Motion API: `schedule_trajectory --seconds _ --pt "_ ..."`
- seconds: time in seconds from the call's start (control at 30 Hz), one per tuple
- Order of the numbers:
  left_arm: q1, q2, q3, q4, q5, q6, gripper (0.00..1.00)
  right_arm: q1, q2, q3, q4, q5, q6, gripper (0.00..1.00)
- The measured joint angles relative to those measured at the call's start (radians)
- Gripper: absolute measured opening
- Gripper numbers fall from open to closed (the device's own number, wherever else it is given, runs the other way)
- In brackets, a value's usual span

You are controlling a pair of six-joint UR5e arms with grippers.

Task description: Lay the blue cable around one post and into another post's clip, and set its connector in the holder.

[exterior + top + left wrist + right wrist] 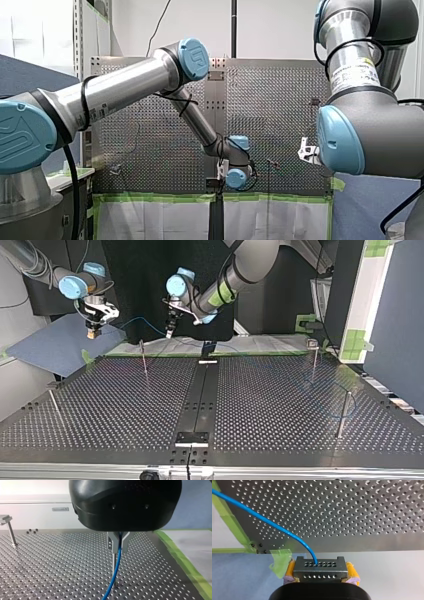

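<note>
My right gripper (320,568) is shut on a dark metal connector (320,573) held between its yellow pads (352,571). The blue cable (274,525) leaves the connector and arcs out over the perforated table. In the top view this gripper (93,333) hangs off the table's far left corner. My left gripper (117,551) is shut on the blue cable (115,572), which hangs down from its metal fingers (111,542) beside a thin post (113,561). That gripper (170,331) hovers over the far edge, near a post (144,360). The cable (145,322) spans between both grippers.
Three more posts stand on the table: one at the top view's near left (55,407), one at the far right (314,360), one at the near right (343,414). A black strip (200,400) runs down the middle. Green tape (185,562) edges the plate.
</note>
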Motion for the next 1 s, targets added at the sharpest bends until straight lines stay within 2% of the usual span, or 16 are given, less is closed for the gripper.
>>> schedule_trajectory --seconds 0.37,0.53,1.0 --pt "0.006 -0.043 0.097 -0.075 0.028 -0.072 0.01 -0.015 0.000 -0.003 -0.051 -0.020 0.023 0.02" --pt "0.019 -0.048 0.135 -0.098 0.034 -0.096 0.01 -0.019 0.000 -0.010 -0.055 -0.026 0.029 0.02" --pt "0.046 -0.051 0.155 -0.124 0.047 -0.119 0.01 -0.021 0.002 -0.022 -0.053 -0.030 0.032 0.02"
